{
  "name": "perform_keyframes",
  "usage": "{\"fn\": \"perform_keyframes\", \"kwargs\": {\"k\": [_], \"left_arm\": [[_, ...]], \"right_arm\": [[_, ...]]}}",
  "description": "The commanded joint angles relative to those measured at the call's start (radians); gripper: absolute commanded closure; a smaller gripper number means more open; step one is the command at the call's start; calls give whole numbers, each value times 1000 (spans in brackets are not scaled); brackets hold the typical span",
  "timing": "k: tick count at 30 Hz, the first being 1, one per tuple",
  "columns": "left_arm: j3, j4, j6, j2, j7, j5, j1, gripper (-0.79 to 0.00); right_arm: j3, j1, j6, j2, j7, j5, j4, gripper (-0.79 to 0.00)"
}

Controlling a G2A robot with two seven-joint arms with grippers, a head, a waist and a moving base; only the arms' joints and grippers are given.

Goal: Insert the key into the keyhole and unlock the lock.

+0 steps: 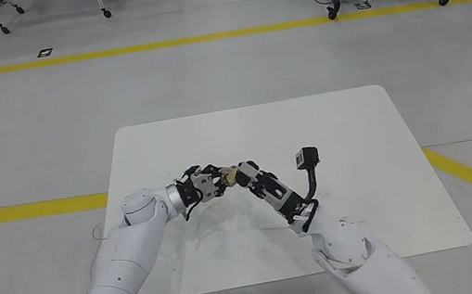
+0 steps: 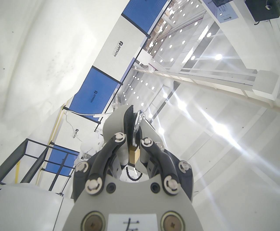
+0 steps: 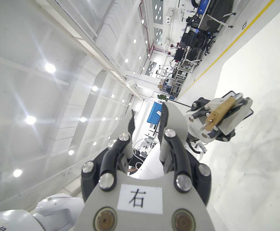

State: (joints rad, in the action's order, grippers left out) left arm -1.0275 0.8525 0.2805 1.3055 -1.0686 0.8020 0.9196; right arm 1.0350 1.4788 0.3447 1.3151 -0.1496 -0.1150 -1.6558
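A: How far along?
B: The left claw (image 2: 136, 124) grips the brass padlock (image 3: 221, 111) over the white bench (image 1: 358, 145); a small silver key (image 3: 206, 125) seems seated in it.
A: And the right claw (image 3: 147, 113)?
B: Spread, empty; turning is probably still to do.

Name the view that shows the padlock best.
Right wrist view: the padlock shows its whole brass side, clamped in the left gripper. The left wrist view catches its narrow edge; the top view gives a tan speck.
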Motion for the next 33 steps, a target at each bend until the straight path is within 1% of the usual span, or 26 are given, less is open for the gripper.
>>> {"fn": "perform_keyframes", "kwargs": {"k": [1, 5, 12, 22, 25, 27, 29, 30, 31, 33], "left_arm": [[1, -3, -3, 1, 0, 1, -1, 0], [0, -3, -22, 2, -11, 2, -3, 0], [1, -2, -52, 3, -34, 0, -1, 0], [4, -7, -51, 4, -66, 1, -3, 0], [2, -7, -62, 3, -55, -9, -4, 0], [-5, -2, -87, 2, -28, -16, -3, 0], [-15, 4, -114, 1, -2, -14, 2, 0], [-22, 11, -134, 0, 21, -16, 8, 0], [-25, 16, -144, -1, 35, -18, 11, 0], [-36, 39, -177, -3, 69, -28, 23, 0]], "right_arm": [[-4, -2, -22, 1, 3, 7, 0, 0], [-7, -2, -60, 3, -9, -8, -8, 0], [-9, -6, -101, 9, 41, 24, 9, 0], [-24, -21, -110, 19, 99, 71, 42, 0], [-16, 2, -77, 18, 68, 25, 6, 0], [2, 32, -50, 13, 2, -55, -30, 0], [19, 52, -47, 8, -72, -149, -53, 0], [38, 65, -62, 4, -143, -233, -65, 0], [48, 70, -74, 1, -180, -276, -69, -99], [78, 75, -151, -7, -318, -427, -60, -240]]}}
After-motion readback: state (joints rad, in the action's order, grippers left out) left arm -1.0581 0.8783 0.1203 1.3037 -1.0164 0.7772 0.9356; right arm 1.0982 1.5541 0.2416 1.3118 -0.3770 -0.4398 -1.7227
